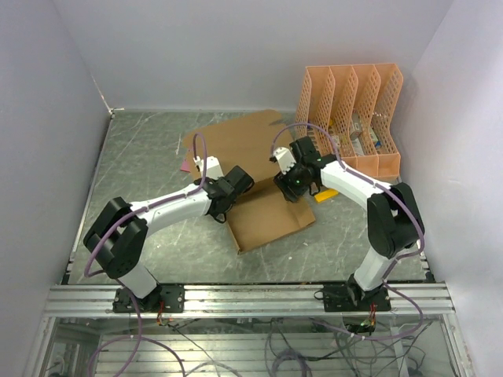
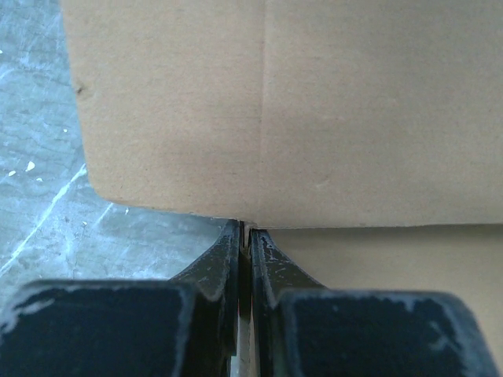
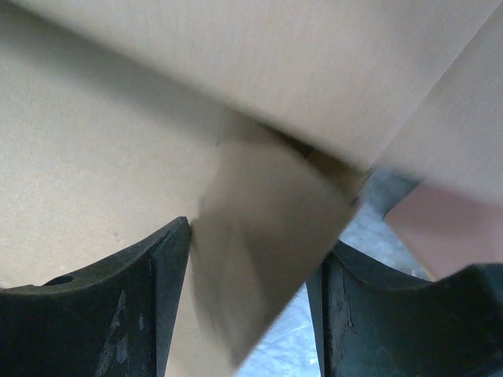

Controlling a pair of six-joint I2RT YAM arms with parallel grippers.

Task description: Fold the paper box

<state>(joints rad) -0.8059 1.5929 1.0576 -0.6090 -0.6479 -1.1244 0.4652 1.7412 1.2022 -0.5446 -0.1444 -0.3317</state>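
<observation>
The jaws of the left gripper (image 2: pixel 245 229) stand pressed together with only a sliver between them, and they appear to pinch the left side wall of the box (image 1: pixel 271 220) at its back corner, just where a crease runs up the panel. The jaws of the right gripper (image 3: pixel 255 243) stand wide, with a small blurred flap (image 3: pixel 267 236) poking up between them and nothing clamped. Around both, the box lies mid-worktop (image 1: pixel 149 157) partly folded, its near half a brown tray with raised walls: one broad panel reaches toward the far side, another lies nearer, and the two arms meet over the fold line between them. An orange organizer (image 1: pixel 350 102) stands at the far right, well apart from the left arm and just behind the right one. I judge this to be a later step: raising a further wall or flap, with a tray shape already formed. The next move probably calls for the right jaws to close on that flap and turn it along its crease while the left pinch steadies the box so it does not slide.
</observation>
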